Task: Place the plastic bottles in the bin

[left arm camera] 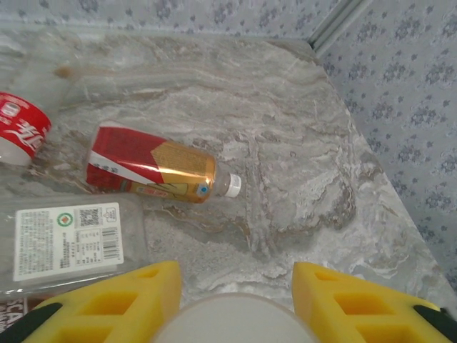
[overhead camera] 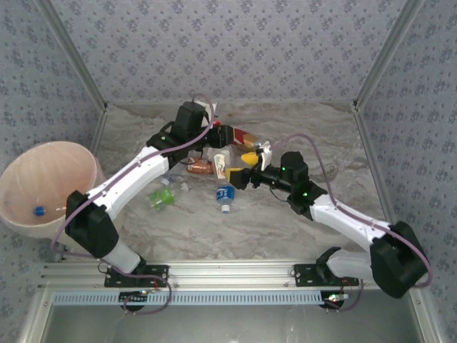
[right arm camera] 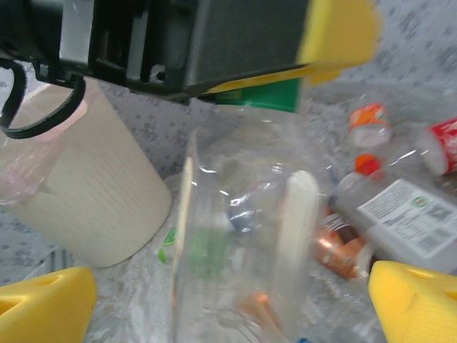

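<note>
Plastic bottles [overhead camera: 220,163]: lay clustered mid-way across the table [overhead camera: 285,225], with 1 blue-capped bottle [overhead camera: 38,211] down in the bin [overhead camera: 57,168]. Left gripper [left arm camera: 235,277]: clamped on a clear bottle [right arm camera: 243,214], long axis up-and-down in the right wrist view. Right gripper [right arm camera: 232,293]: fingers spread wide, flanking it. Red-and-gold bottle [left arm camera: 150,166]: lay on its side, cap aimed right in the left wrist view.

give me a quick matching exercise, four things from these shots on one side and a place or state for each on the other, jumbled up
Things:
1. left hand
2. right hand
3. red-gold bottle
4. blue-cap bottle

Place or state:
a. in the bin
b. open
c. shut on the clear bottle
d. lying on the table

Pairs: 1-c, 2-b, 3-d, 4-a
</note>
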